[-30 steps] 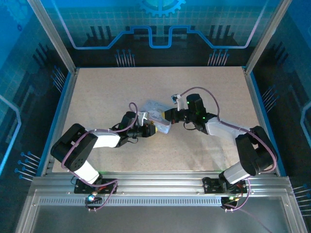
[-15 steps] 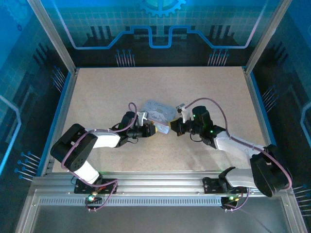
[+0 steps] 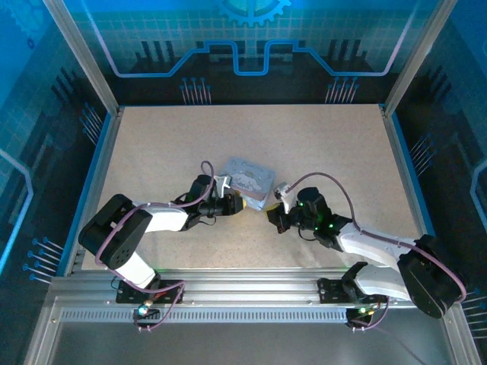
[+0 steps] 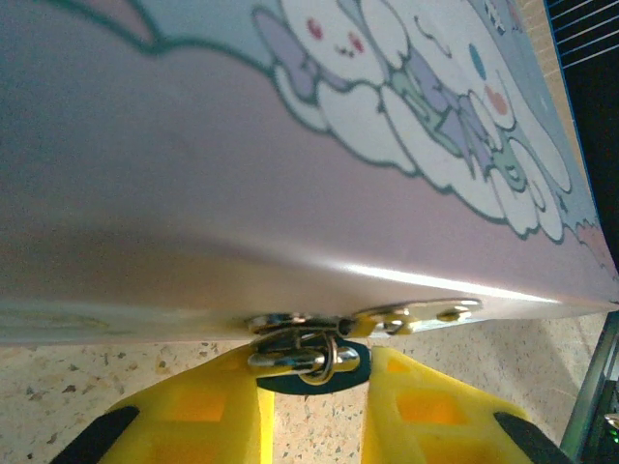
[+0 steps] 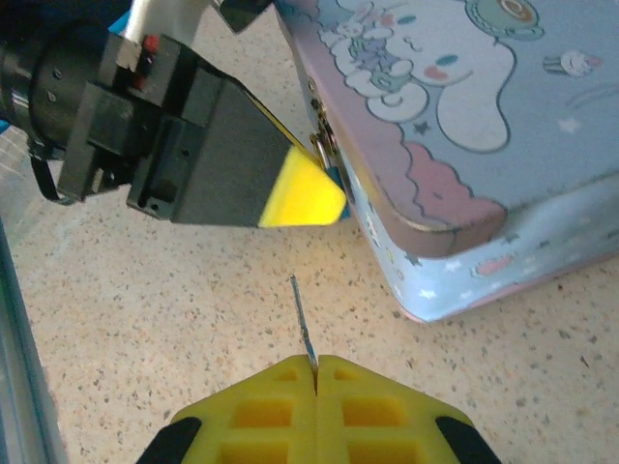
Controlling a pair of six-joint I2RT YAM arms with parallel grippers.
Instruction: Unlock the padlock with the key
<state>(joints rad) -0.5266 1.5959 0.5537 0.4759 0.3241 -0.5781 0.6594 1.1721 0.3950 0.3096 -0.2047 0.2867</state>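
Left gripper [image 4: 314,379]: pinching the padlock [image 4: 300,354] from both sides — lower centre, hanging at the hasp [image 4: 416,314] of the tin [image 4: 290,193].
Right gripper [image 5: 314,367]: clamping shut on the key [image 5: 302,314] — bottom centre, blade pointing up-frame, standing clear of the tin.

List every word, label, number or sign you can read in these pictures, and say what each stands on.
No readable text anywhere.
The tin carries only cartoon animals, clouds and stars, with no lettering that can be made out.
The padlock and the key show no legible marks; both are too small to tell.
The back wall bears a gear and line pattern, no words.
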